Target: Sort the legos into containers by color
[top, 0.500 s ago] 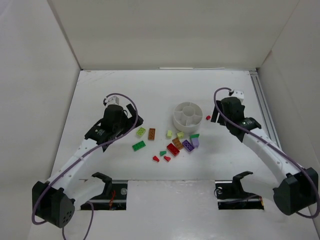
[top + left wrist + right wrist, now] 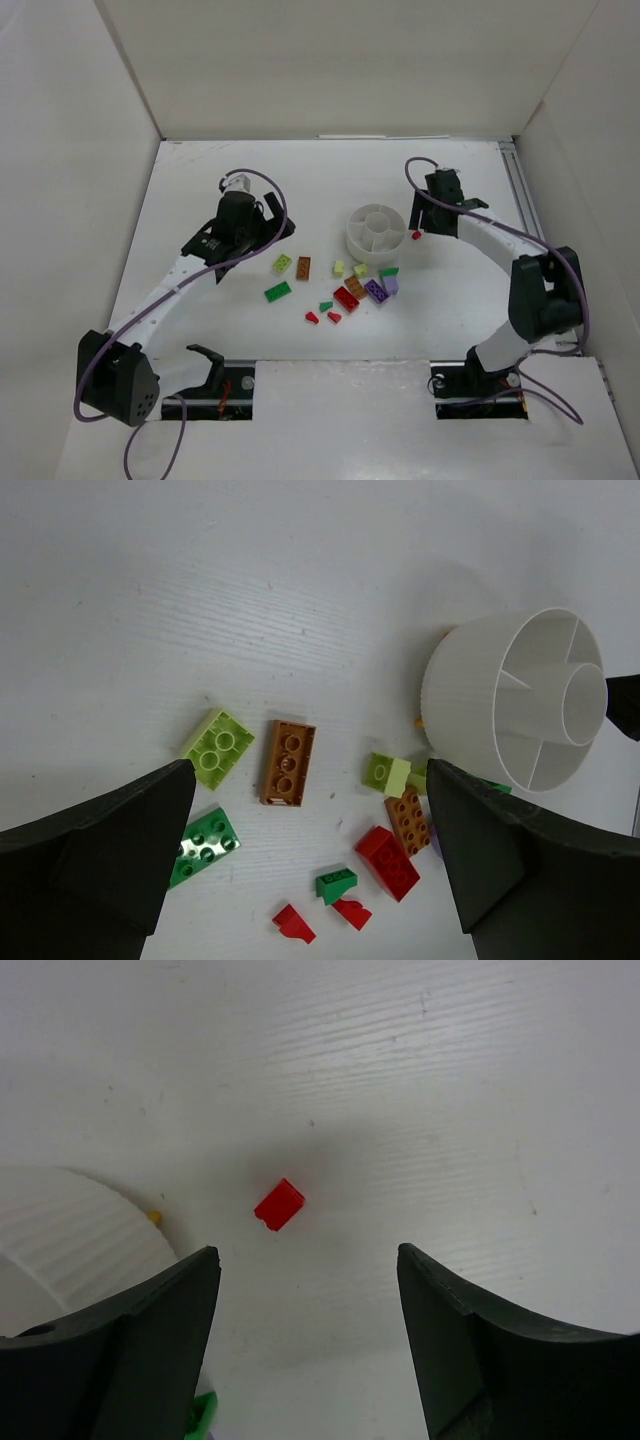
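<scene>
The round white tub (image 2: 376, 233) stands mid-table, its compartments empty as far as I can see. Small legos lie in front of it: a yellow-green brick (image 2: 283, 264), an orange-brown brick (image 2: 303, 268), a green brick (image 2: 278, 291), a red brick (image 2: 346, 298), a purple brick (image 2: 377, 291) and red wedges (image 2: 312, 318). One tiny red brick (image 2: 416, 236) lies right of the tub. My left gripper (image 2: 268, 228) is open and empty above the left bricks (image 2: 288, 763). My right gripper (image 2: 424, 220) is open and empty, hovering over the tiny red brick (image 2: 279, 1204).
White walls enclose the table on three sides. A rail (image 2: 525, 215) runs along the right edge. The tub's wall shows in the left wrist view (image 2: 470, 705) and in the right wrist view (image 2: 70, 1235), with a small yellow bit (image 2: 154, 1217) beside it.
My right arm has folded up and its gripper has moved left and farther back, over the tiny red brick. My left gripper has shifted slightly back and right.
</scene>
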{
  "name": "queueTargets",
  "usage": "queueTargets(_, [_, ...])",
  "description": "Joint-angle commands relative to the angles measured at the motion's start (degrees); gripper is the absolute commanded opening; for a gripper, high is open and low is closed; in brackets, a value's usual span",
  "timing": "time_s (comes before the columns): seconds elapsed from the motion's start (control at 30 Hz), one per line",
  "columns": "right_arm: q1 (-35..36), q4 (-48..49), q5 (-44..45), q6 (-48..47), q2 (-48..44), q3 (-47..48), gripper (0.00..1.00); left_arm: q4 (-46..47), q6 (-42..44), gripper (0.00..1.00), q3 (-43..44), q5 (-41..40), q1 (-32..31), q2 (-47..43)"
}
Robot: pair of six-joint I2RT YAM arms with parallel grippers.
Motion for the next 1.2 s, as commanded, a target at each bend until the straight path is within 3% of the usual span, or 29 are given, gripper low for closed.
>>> queueTargets(0.0, [-0.53, 2.24, -3.84, -0.96, 4.45, 3.63, 0.76, 1.91, 1.30, 1.00, 2.03, 0.42, 0.28, 0.25])
queueTargets(0.4, [-1.58, 3.29, -6.13, 0.27, 13.07, 6.44, 0.70, 3.14, 1.30, 1.00, 2.56, 2.01, 0.81, 2.44])
queueTargets(0.8, [-1.58, 3.29, -3.41, 1.32, 14.13, 6.97, 0.48, 3.14, 0.78, 1.00, 2.56, 2.53, 0.81, 2.97])
queueTargets(1.03, [-1.58, 2.68, -3.40, 1.32, 15.18, 8.02, 0.46, 3.14, 0.78, 1.00, 3.09, 3.06, 0.81, 2.45])
queueTargets(1.17, [-1.58, 1.98, -3.40, 1.32, 15.19, 8.55, 0.29, 2.53, 0.78, 1.00, 3.09, 2.54, 0.81, 1.13])
